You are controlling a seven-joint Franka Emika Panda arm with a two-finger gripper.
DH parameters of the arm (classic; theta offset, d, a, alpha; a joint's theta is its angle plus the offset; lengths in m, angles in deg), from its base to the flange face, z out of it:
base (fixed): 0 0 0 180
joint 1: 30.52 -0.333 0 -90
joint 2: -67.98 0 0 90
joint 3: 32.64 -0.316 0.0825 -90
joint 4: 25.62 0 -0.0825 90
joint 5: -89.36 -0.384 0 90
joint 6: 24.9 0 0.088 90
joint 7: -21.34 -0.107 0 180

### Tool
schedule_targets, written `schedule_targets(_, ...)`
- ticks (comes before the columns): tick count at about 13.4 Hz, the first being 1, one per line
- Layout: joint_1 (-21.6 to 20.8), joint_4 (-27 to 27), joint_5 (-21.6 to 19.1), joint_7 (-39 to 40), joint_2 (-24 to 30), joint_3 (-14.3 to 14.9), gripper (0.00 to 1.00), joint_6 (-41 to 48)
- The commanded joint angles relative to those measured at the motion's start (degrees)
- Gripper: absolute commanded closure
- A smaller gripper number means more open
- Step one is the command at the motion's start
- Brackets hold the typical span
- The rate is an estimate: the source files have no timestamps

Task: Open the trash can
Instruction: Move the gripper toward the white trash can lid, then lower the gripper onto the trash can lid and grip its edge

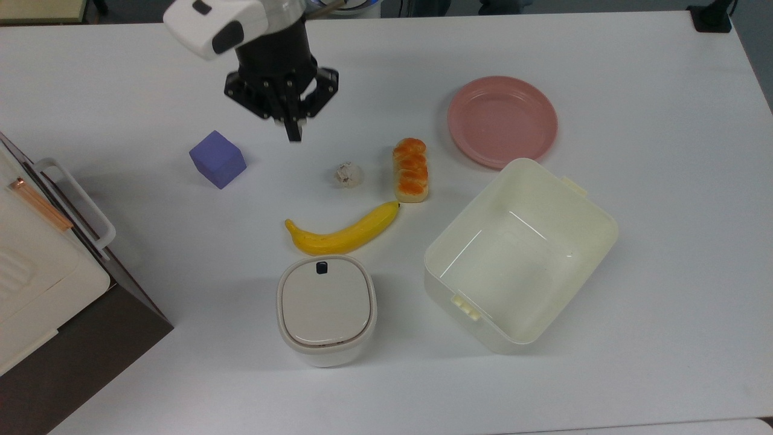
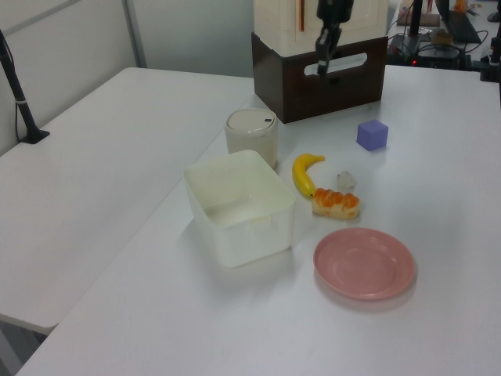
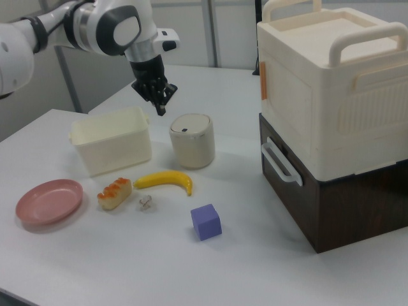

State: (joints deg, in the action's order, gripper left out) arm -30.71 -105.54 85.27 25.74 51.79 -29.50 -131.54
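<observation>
The trash can (image 1: pixel 326 309) is a small white rounded-square bin with a flat beige-grey lid, which lies down flat. A small dark button (image 1: pixel 322 266) sits at its rim on the banana's side. The bin also shows in the left view (image 2: pixel 251 135) and the right view (image 3: pixel 191 141). My gripper (image 1: pixel 294 130) hangs in the air over the table, well above the bin in the top view, between the purple cube and the paper ball. Its fingers are shut with nothing between them. It also appears in the right view (image 3: pixel 160 108) and the left view (image 2: pixel 322 67).
A banana (image 1: pixel 343 232) lies just beyond the bin's button side. A purple cube (image 1: pixel 217 159), a crumpled paper ball (image 1: pixel 348 174), a bread piece (image 1: pixel 410 169) and a pink plate (image 1: pixel 502 121) lie further off. A lidless cream tub (image 1: pixel 595 232) stands at the top view's right, a white appliance (image 1: pixel 36 266) at its left.
</observation>
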Motion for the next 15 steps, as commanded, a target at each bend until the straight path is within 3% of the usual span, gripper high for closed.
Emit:
schedule_targets(1, -1.0, -0.6, -1.0, 1.0, -3.5, 0.0, 1.0, -12.3)
schedule_targets(5, -2.4, -0.3, -0.4, -0.3, -9.2, 0.0, 1.0, -23.9)
schedule_targets(15, -2.9, -0.2, -0.2, -1.4, -16.1, 0.0, 1.0, -30.7)
